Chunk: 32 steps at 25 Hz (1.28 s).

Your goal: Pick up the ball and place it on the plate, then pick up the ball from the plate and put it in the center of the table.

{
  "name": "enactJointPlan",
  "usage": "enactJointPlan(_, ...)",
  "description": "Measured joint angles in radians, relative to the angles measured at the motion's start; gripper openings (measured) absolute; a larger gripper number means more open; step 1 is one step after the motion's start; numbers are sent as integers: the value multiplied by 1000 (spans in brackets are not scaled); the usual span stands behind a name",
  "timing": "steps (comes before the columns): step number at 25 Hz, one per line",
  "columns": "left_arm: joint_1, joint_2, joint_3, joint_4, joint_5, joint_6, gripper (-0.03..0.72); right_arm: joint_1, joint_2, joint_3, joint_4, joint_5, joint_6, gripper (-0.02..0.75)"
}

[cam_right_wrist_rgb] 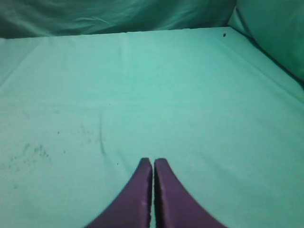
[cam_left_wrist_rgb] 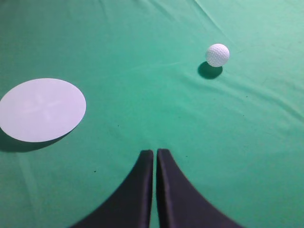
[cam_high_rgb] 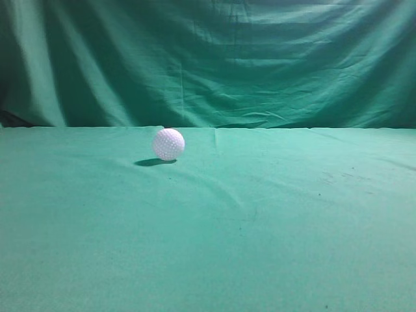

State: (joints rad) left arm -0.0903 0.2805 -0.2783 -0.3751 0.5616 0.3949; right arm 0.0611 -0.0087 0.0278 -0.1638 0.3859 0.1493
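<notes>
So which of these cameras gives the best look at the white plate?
The left wrist view: the plate lies whole and unobstructed on the green table, left of the shut left gripper. The exterior view and the right wrist view show no plate, only cloth.

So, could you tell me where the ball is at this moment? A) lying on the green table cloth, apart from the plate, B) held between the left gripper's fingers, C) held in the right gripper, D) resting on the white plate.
A: in the left wrist view the ball lies on the green table, well apart from the plate, and the left gripper is shut and holds nothing.
</notes>
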Motion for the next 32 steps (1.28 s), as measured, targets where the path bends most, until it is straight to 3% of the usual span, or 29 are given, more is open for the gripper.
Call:
enactJointPlan(22, 0, 0, 0, 0, 0, 0, 0, 0, 0, 0, 15, 5, -2, 0)
enactJointPlan(32, 0, -275, 0, 74, 4, 31, 0, 0, 0, 0, 15, 5, -4, 0)
